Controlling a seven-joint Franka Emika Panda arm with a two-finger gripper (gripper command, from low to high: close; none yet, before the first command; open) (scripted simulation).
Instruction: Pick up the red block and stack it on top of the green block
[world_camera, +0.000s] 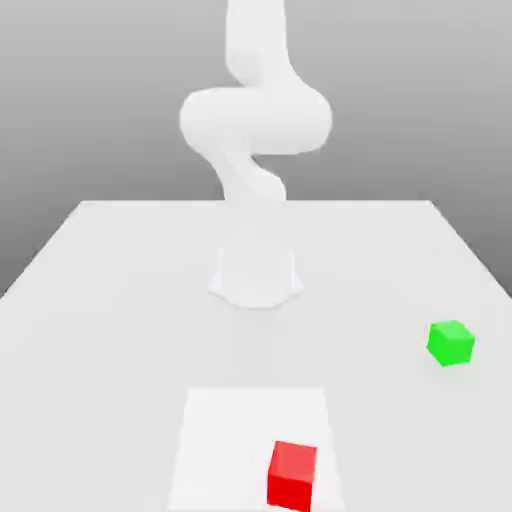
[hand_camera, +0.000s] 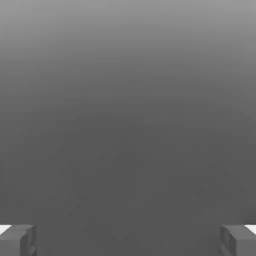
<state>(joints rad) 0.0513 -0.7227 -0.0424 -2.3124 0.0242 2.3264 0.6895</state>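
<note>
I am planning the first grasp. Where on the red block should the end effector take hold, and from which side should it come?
Probably from straight above, closing on two opposite vertical faces of the red block. It is a plain cube resting flat on the table, with free space around it; the green block stands well apart. The end effector is open with nothing between its fingers.

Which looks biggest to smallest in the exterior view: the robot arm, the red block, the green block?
1. Robot arm, by far.
2. Red block.
3. Green block.
The red block sits nearer the camera, so the blocks may really be alike.
</note>
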